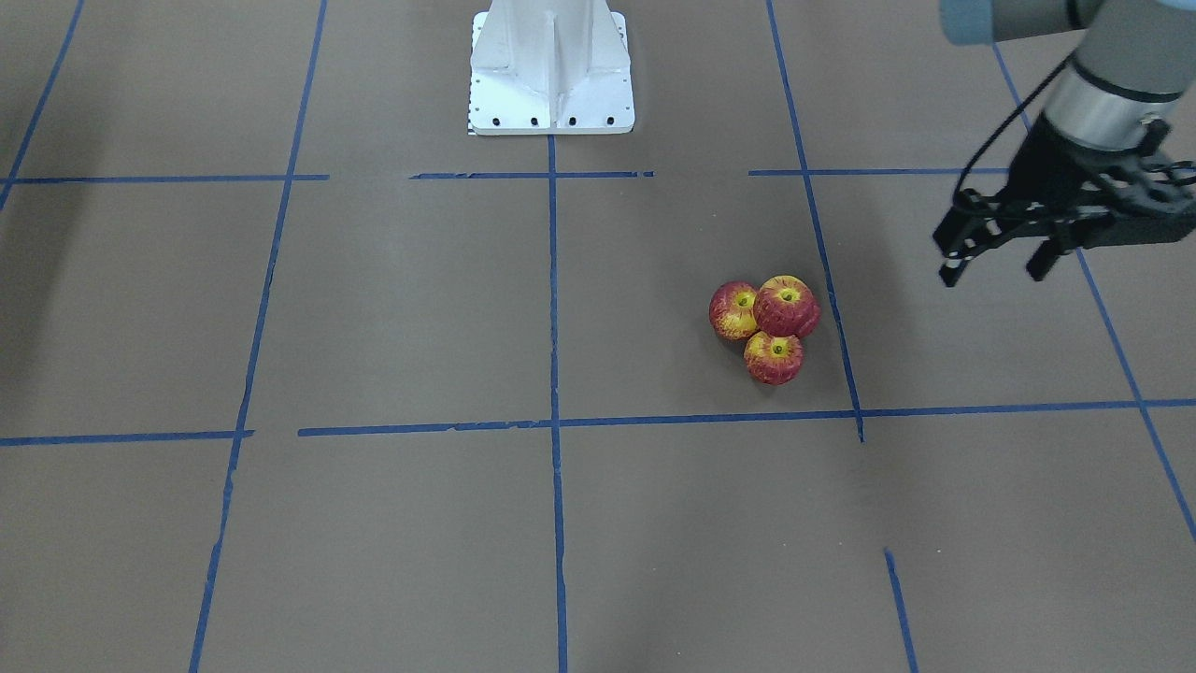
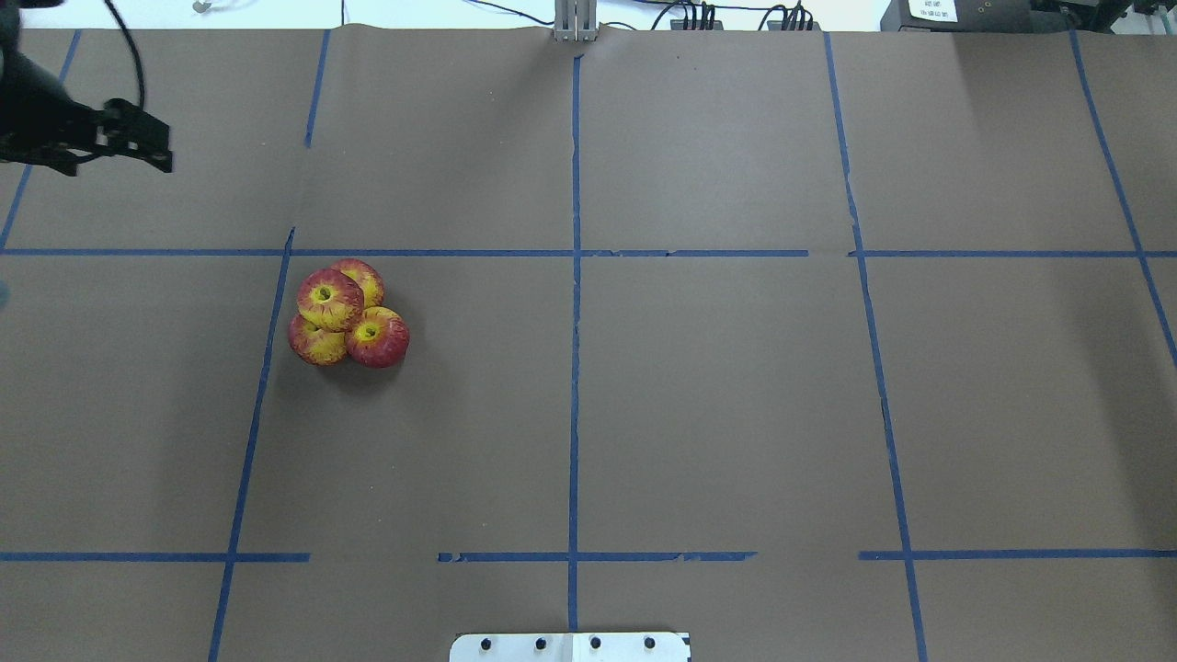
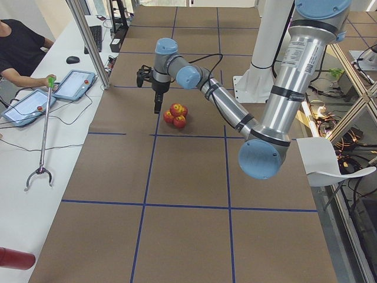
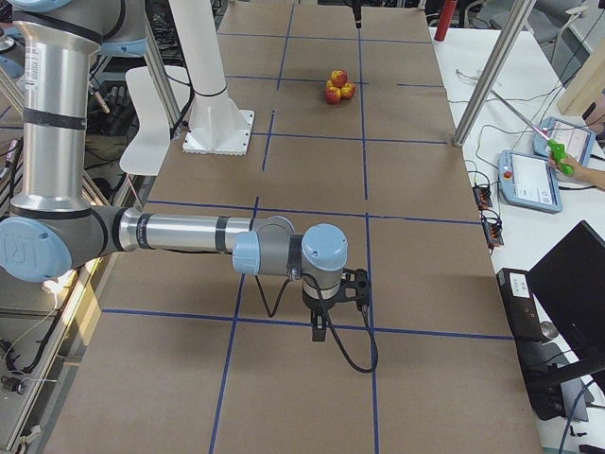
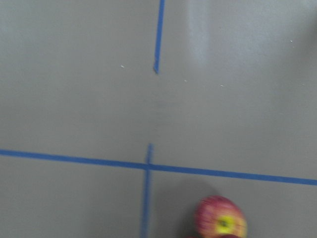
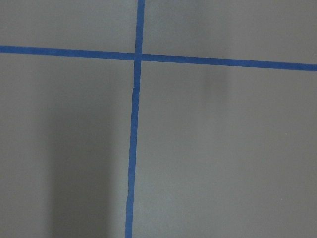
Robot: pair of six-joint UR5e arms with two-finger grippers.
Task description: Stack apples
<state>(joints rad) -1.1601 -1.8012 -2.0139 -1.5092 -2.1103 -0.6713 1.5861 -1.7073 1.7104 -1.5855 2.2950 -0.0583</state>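
Well clear of the left gripper, which hangs spread and empty above the table, the apples sit bunched with one perched on three, so the stacking looks finished; farther off, the right gripper is open and empty too.

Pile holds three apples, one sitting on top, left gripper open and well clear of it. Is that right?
No: the overhead view shows four apples, one sitting on three. The left gripper is open and well clear of them.
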